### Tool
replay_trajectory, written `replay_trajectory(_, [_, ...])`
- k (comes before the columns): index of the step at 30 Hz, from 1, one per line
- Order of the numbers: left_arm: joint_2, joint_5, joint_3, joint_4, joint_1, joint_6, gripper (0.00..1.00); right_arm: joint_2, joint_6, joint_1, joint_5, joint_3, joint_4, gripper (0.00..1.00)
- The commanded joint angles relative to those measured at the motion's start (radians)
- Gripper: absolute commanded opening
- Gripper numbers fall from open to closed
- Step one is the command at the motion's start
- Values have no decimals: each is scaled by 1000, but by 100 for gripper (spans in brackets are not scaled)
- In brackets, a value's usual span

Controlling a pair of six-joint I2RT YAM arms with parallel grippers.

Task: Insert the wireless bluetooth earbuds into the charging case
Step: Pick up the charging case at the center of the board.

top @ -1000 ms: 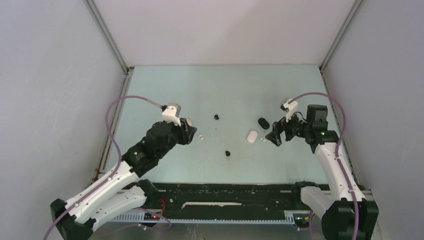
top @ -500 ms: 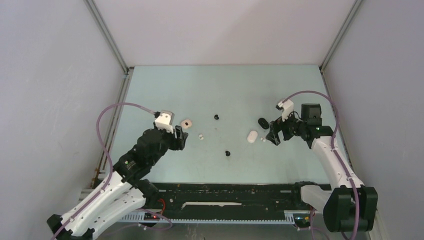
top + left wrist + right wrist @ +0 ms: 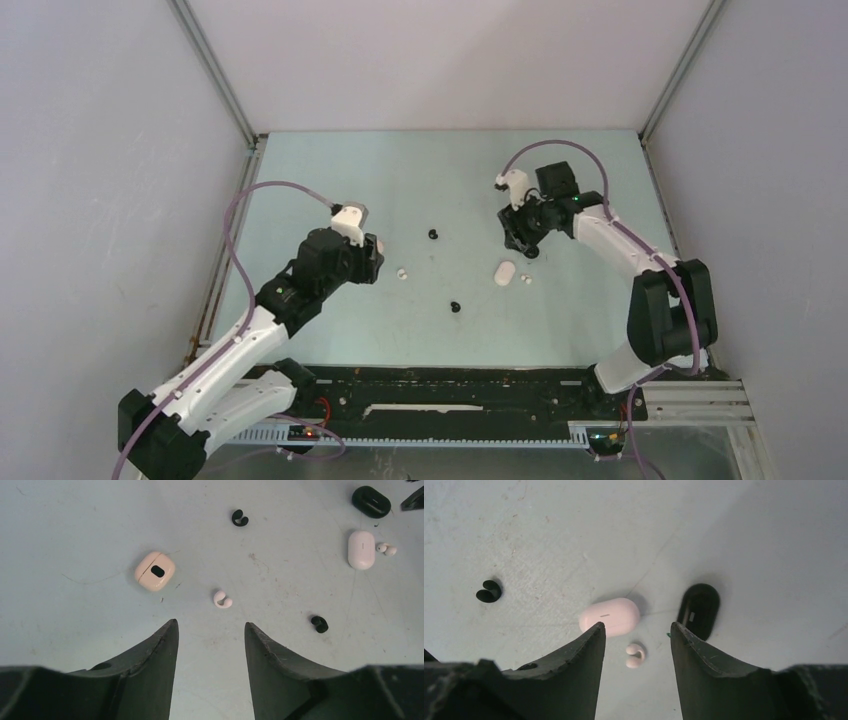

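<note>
Open grippers above loose earbuds
Left gripper (image 3: 210,625) and right gripper (image 3: 635,625) gape empty; earbuds (image 3: 222,599) lie scattered on the table (image 3: 450,170), one beside the white case (image 3: 361,549) at right.

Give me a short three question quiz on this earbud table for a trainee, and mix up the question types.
1. Count: how many charging cases show in the left wrist view?
2. True or false: the left pincer is gripping something.
3. The earbud lying right beside the white case is: A. black, B. pale, C. blue.

Key
1. Three: cream case, white case, black case.
2. False; it stands open and empty above the table.
3. B.
</note>
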Motion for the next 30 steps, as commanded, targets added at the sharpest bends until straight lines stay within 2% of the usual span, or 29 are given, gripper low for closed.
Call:
replay_trajectory(1, [-44,1,6,48,-7,30,56,31,-17,105,126,41,-15,56])
replay_trajectory(6, [-47,-43,4,27,-7,54,57,52,-40,134,210,33,2,62])
replay_trajectory(12, [-35,9,-2,44,-7,40,57,59,-49,89,268,10,34,64])
replay_trajectory(25, [-32,36,-2,43,-7,42,56,150,-59,18,286,12,69,69])
replay_trajectory(30, [-28,45,-5,48,-7,42,56,201,-63,14,266,23,76,68])
